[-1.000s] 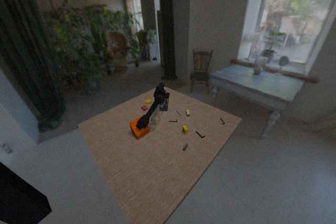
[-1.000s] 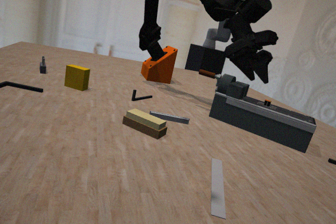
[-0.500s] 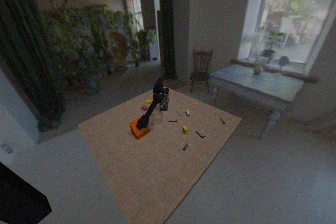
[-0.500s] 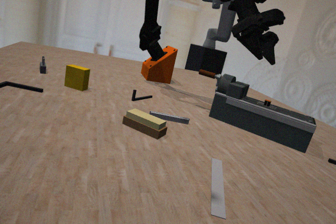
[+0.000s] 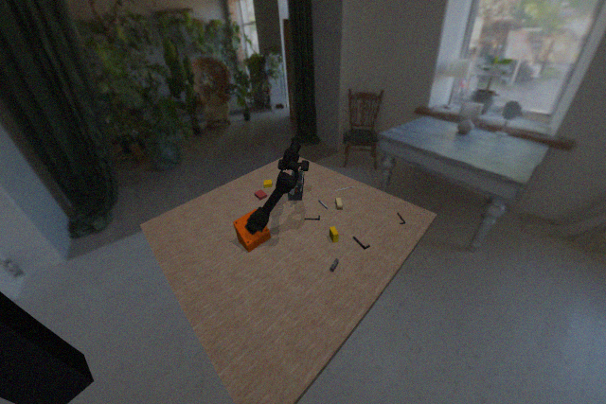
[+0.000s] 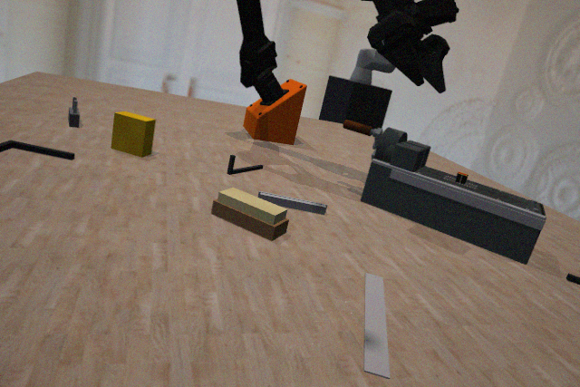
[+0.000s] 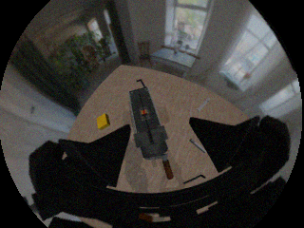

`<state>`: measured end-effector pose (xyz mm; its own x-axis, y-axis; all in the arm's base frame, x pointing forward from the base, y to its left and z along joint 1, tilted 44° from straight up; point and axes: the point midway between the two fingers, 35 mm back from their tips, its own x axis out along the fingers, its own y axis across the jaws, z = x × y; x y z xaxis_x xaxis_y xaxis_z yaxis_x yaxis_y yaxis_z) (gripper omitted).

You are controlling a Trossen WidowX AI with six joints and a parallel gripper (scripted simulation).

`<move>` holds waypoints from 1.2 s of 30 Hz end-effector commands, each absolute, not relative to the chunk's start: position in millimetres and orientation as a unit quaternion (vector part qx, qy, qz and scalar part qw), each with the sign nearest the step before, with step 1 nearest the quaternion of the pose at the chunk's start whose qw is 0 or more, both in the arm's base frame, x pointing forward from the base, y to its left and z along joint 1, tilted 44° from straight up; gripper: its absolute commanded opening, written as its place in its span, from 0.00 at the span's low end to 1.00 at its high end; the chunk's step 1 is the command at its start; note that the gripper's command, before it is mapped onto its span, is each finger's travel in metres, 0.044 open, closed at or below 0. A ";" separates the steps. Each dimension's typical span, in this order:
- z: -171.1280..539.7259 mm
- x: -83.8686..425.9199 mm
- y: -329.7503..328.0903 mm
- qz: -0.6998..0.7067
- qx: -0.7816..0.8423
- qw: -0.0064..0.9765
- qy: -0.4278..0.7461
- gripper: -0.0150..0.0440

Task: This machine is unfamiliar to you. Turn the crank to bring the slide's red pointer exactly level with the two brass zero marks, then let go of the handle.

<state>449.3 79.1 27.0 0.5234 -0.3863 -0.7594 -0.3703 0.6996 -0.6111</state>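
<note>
The dark grey machine stands on the table. Its crank has a brown handle, at the end nearer the arm's base. A small orange-red-topped slide piece sits partway along the top. The brass zero marks are too small to tell, so how the pointer lines up with them cannot be read. My gripper is open and empty, in the air above the machine, touching neither it nor the handle.
An orange wedge carries the arm. A yellow block and a red block lie to one side of the machine. On the other side lie a grey bar, a two-tone block and a flat strip.
</note>
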 end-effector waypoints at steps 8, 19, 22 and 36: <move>50.4 402.1 53.3 0.061 -0.394 0.771 0.497 1.00; 59.0 377.4 42.4 0.093 -0.396 0.768 0.495 1.00; 50.8 376.6 34.9 0.093 -0.396 0.768 0.495 1.00; 24.0 370.7 9.7 0.093 -0.397 0.767 0.495 1.00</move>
<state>374.1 11.3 29.7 0.5019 -0.2533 -0.8270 -0.5252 0.6704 -0.5241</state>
